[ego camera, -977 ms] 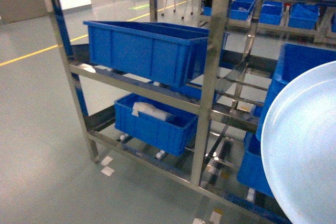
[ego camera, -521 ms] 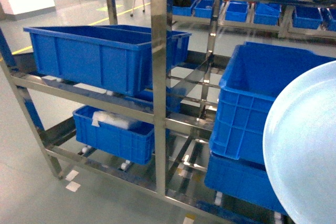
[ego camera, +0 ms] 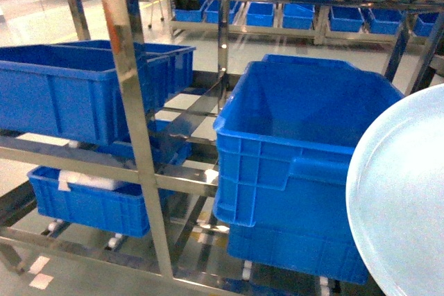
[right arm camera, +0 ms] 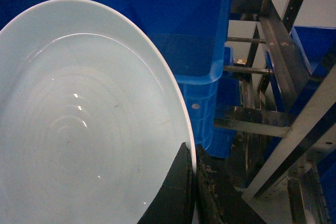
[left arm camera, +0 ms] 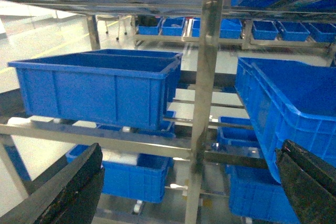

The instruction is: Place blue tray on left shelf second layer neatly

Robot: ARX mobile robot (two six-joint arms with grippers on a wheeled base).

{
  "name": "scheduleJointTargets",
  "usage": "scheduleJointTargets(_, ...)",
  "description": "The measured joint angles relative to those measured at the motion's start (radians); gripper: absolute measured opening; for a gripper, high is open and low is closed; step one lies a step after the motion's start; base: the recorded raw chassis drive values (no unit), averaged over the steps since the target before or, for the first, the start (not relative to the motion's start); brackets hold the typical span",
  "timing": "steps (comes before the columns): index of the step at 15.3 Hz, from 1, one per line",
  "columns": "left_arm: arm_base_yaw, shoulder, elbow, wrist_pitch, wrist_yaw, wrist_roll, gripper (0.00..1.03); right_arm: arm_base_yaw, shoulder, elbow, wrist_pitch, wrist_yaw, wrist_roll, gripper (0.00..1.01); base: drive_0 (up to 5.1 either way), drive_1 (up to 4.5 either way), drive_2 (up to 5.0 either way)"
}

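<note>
Here the right end effector point(right arm camera: 193, 182) pinches the blue tray's point(right arm camera: 79, 129) rim.

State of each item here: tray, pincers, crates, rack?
blue tray: held tilted, rim clamped by right pincer.
left pincer: open, empty.
large crate: on rack, open-topped, empty.
left crate: on a tier, upright.
left shelf: tray not yet on it.

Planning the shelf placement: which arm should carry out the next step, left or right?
Right, most likely. The right gripper already has its jaws clamped on the rim of the blue tray, facing the left shelf. The left gripper is open and holds nothing.
</note>
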Motion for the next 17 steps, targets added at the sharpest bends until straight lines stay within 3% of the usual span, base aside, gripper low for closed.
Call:
scheduleJointTargets(7, -0.001, 0.0, 0.0, 0.0, -0.001, 0.0, 0.98, 0.0, 0.0, 0.0, 0.003, 0.0, 0.0, 0.02, -0.1, 4.03, -4.1)
scheduleJointTargets(17, 0.0, 0.0, 0.0, 0.0, -0.002, 0.0, 0.98, 0.0, 0.0, 0.0, 0.004, -0.003, 0.0, 0.02, -1.0, -0.96, -1.0)
